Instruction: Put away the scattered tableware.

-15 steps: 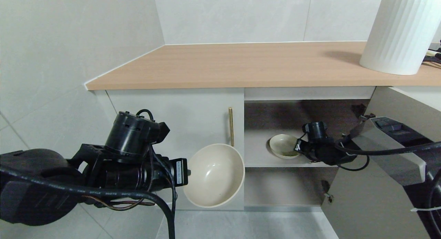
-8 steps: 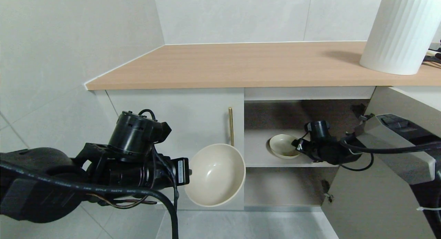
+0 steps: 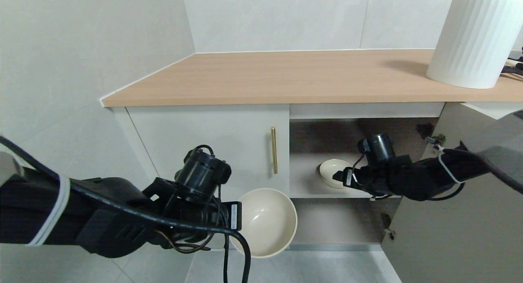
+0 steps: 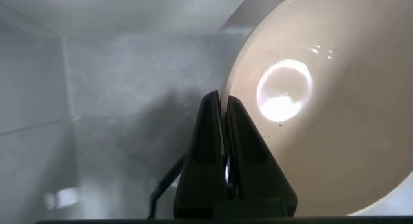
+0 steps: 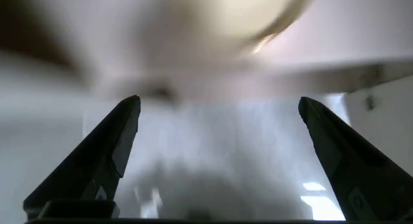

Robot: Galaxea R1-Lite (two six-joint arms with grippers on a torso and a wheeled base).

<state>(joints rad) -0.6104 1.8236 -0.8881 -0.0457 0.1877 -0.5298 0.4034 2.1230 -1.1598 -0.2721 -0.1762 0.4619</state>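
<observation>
Left gripper (image 4: 222,114) pinches rim of glossy cream bowl (image 3: 267,223); right gripper (image 5: 219,106) spread wide.

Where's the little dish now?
In the head view, the small dish sits on the open cabinet's shelf, right of centre, just ahead of the right gripper.

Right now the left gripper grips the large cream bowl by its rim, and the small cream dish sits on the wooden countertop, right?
No: the head view shows the small cream dish on the open cabinet shelf, not the wooden countertop. The left gripper does grip the large cream bowl by its rim.
</observation>
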